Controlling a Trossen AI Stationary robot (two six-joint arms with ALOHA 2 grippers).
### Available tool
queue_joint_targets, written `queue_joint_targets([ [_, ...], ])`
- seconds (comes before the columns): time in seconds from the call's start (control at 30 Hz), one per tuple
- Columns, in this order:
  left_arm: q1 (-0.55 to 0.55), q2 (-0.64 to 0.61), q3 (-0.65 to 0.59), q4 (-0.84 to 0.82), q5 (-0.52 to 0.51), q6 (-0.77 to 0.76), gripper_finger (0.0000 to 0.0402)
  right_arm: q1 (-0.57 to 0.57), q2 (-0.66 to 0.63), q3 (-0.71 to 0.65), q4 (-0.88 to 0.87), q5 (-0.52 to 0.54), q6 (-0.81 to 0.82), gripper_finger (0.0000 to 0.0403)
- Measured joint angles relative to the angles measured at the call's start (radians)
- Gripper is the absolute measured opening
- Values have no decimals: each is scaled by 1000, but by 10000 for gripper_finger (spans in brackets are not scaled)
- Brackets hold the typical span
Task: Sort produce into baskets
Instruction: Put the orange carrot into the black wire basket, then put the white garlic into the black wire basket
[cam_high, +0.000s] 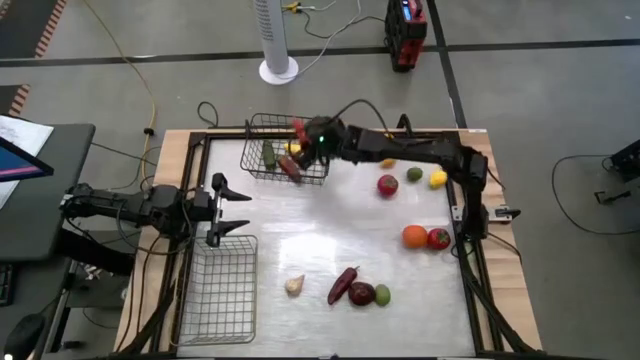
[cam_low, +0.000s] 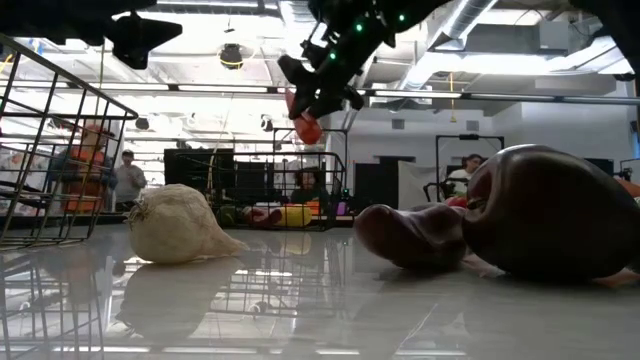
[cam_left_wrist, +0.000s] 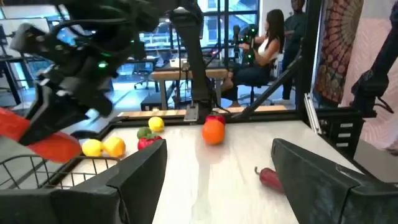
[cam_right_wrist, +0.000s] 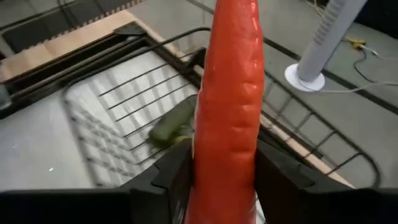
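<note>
My right gripper (cam_high: 308, 138) is shut on an orange-red carrot (cam_high: 298, 128) above the far wire basket (cam_high: 256, 168). It also shows in the low view (cam_low: 318, 92) and in its wrist view (cam_right_wrist: 227, 168). A green cucumber (cam_right_wrist: 171, 127), a long yellow vegetable (cam_high: 292, 148) and a red piece (cam_high: 290, 168) lie in that basket. My left gripper (cam_high: 232, 208) is open and empty over the far end of the near-left basket (cam_high: 215, 300). In its own wrist view (cam_left_wrist: 217, 149) it faces across the table. More produce lies loose on the table. My right gripper pinches the carrot (cam_right_wrist: 227, 155) between its two fingers (cam_right_wrist: 171, 180), one on each side. The carrot lies across the fingers and sticks out to either side of them. It is lifted clear above the basket and slants downward (cam_low: 306, 122).
Loose on the table are a tomato (cam_high: 387, 185), lime (cam_high: 414, 175), lemon (cam_high: 438, 179), orange (cam_high: 414, 236), second tomato (cam_high: 438, 238), garlic (cam_high: 294, 286), chilli (cam_high: 342, 285), eggplant (cam_high: 361, 293) and lime (cam_high: 382, 295). People sit in the room beyond the table.
</note>
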Motion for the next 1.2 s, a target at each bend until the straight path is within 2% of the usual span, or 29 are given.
queue_joint_targets([
  [0.2, 0, 0, 0, 5, 29, -31, 279, -80, 0, 0, -10, -157, 42, 253],
  [0.3, 0, 0, 0, 11, 40, -40, 279, -93, 0, 0, -26, -175, 70, 287],
  [0.37, 0, 0, 0, 6, 40, -43, 279, -91, -7, 8, -113, -175, 87, 298],
  [0.5, 0, 0, 0, -7, 46, -56, 279, -70, -46, 37, -437, -132, 131, 302],
  [0.7, 0, 0, 0, -15, 47, -58, 279, -33, -45, 29, -931, -90, 293, 302],
  [0.9, 0, 0, 0, -43, 46, -73, 279, 32, -64, -38, -1022, -70, 363, 302],
  [1.07, 0, 0, 0, -52, 48, -80, 279, 20, -74, -133, -1106, -115, 450, 302],
  [1.2, 0, 0, 0, -65, 48, -84, 279, 12, -72, -196, -1098, -141, 455, 302],
])
